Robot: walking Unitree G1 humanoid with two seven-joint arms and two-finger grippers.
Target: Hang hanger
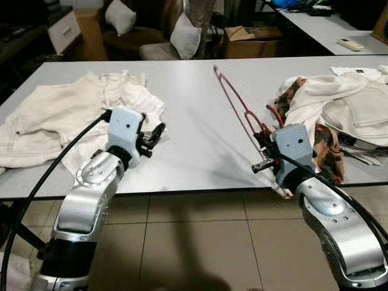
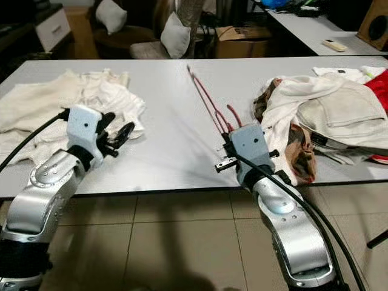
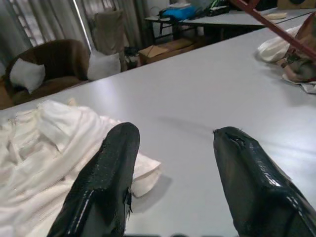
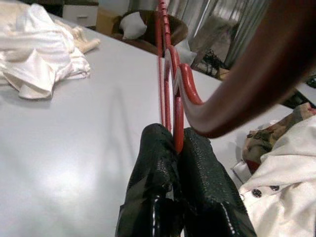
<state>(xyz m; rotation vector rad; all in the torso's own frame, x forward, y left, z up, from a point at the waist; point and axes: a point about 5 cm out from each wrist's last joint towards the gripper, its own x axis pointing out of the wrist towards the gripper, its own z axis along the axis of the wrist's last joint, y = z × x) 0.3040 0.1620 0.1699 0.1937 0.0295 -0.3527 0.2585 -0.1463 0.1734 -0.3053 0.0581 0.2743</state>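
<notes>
A thin red wire hanger (image 1: 233, 100) is held up over the grey table (image 1: 200, 145), its bar slanting toward the far middle. My right gripper (image 1: 262, 140) is shut on the hanger (image 4: 173, 118) near its hook end, the two black fingers (image 4: 153, 168) pressed against the wire. My left gripper (image 1: 154, 134) stands open at the near left of the table, nothing between its fingers (image 3: 106, 182), just beside the edge of a cream garment (image 1: 66, 115). That cream garment (image 3: 44, 148) lies rumpled on the table's left side.
A heap of white, tan and patterned clothes (image 1: 333, 106) sits on the table's right side, close to my right gripper. Behind the table are an armchair with white cushions (image 1: 182, 36), a cardboard box (image 1: 251, 39) and a second table (image 1: 330, 27) with a remote control.
</notes>
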